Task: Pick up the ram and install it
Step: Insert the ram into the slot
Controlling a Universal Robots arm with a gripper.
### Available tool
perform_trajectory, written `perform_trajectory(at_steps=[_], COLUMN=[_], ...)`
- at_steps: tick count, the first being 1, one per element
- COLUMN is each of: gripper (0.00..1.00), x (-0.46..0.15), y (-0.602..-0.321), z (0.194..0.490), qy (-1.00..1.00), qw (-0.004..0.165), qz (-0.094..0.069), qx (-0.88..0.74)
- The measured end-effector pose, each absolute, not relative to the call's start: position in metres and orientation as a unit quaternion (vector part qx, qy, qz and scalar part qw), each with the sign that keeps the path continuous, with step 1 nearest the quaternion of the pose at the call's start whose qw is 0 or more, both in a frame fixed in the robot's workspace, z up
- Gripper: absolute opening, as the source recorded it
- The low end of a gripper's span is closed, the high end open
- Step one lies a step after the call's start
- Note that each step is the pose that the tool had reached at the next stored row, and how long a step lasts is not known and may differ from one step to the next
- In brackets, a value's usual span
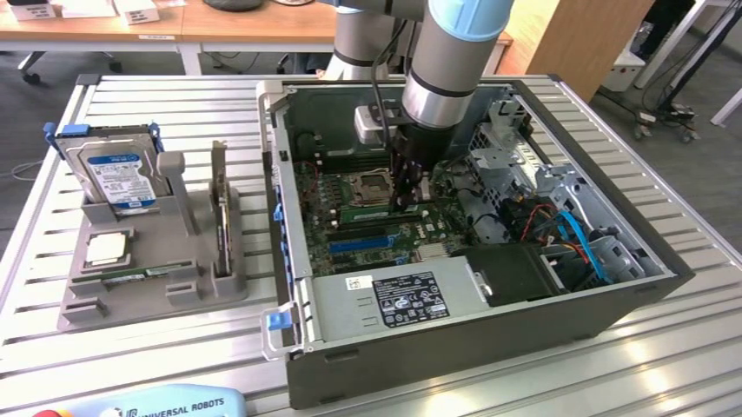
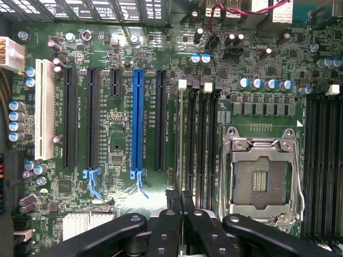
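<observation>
My gripper (image 1: 406, 205) reaches down inside the open computer case (image 1: 649, 287), over the motherboard beside the empty processor socket (image 1: 368, 185). Its fingers are shut on the ram (image 1: 368, 215), a thin pale-green stick held on edge just above the black memory slots (image 1: 361, 224). In the wrist view the gripper (image 2: 180, 194) has its fingertips pressed together in line with the memory slots (image 2: 199, 139), next to the processor socket (image 2: 261, 176). From there the ram is edge-on and hard to make out.
A grey parts stand (image 1: 151, 287) sits at the exterior view's left, holding a blue-labelled hard drive (image 1: 116, 178), a square silver chip (image 1: 104, 250), a thin upright board (image 1: 218, 204) and a green stick lying flat (image 1: 131, 274). Cables (image 1: 579, 239) and the power supply (image 1: 400, 300) crowd the case.
</observation>
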State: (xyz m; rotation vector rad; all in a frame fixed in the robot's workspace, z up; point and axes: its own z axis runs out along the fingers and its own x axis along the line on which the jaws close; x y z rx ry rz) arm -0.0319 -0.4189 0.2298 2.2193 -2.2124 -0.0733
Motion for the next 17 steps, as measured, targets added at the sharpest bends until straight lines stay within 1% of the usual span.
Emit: perform_trajectory(at_steps=[17], gripper=[0.11], x=[-0.0319], y=[-0.4188], z=[0.2309], qy=[-0.707], qw=[0.003], qz=[-0.023], qx=[0.707])
